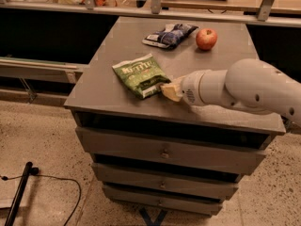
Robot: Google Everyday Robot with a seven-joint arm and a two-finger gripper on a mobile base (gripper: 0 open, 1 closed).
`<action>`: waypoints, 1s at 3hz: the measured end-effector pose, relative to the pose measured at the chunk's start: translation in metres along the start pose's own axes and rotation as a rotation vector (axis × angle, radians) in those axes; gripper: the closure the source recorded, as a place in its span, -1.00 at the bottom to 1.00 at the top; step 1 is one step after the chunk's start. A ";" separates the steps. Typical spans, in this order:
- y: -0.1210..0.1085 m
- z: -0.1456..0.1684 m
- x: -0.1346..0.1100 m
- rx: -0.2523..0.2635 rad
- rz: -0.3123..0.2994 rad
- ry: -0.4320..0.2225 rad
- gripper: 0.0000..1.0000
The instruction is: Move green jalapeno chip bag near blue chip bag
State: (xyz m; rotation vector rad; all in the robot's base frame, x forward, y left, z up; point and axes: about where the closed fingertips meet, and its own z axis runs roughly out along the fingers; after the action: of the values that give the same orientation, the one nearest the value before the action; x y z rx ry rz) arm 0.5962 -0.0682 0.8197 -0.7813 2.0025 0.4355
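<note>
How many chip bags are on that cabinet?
2. The green jalapeno chip bag lies near the front edge, with the gripper at its front corner; the blue chip bag lies at the back, beside the red apple. None looks hidden.

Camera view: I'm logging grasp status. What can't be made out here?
- Gripper, at the green jalapeno chip bag's near-right corner: not hidden, its fingers are shut on it in plain view.
- Arm: camera view's right edge cuts it off.
- Blue chip bag: print too small to read.
</note>
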 end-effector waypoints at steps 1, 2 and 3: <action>0.000 -0.003 -0.004 0.006 -0.008 -0.009 1.00; -0.003 -0.046 -0.055 0.091 -0.117 -0.128 1.00; 0.000 -0.101 -0.123 0.183 -0.226 -0.282 1.00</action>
State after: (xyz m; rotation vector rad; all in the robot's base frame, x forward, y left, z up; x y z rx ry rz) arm 0.5795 -0.0832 0.9771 -0.7744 1.6449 0.2139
